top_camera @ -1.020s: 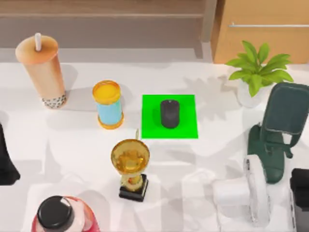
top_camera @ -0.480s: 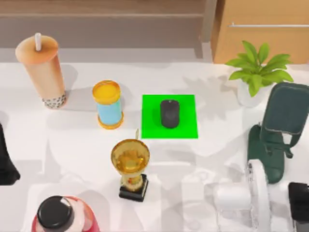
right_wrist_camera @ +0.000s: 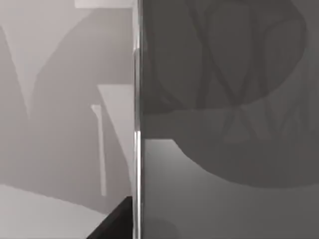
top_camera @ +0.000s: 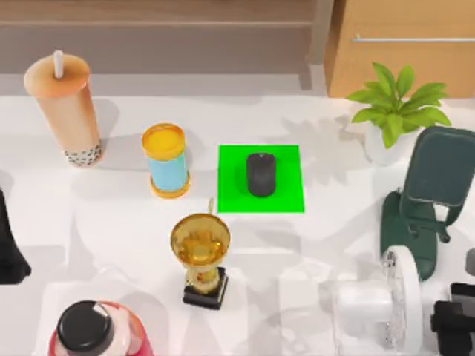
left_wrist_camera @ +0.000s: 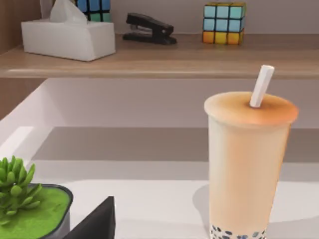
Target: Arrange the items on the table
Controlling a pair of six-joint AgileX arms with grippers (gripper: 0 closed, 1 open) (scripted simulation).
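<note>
White fan with clear cage [top_camera: 382,308] stands at the near right edge of the large white glossy tabletop [top_camera: 119,222], with the right gripper [top_camera: 454,326] just beside it at the table's right edge; whether its fingers grip anything cannot be told. Left of the fan stand a golden trophy on a black base [top_camera: 201,256] and a black-capped red bottle [top_camera: 93,331]. Farther back, the small black oval computer mouse [top_camera: 260,174] lies on a green square mat [top_camera: 260,179], beside a yellow-lidded blue can [top_camera: 165,159]. Farthest left stands the tall tan bubble-tea cup with white straw [top_camera: 64,107]. The left arm rests at the left edge.
</note>
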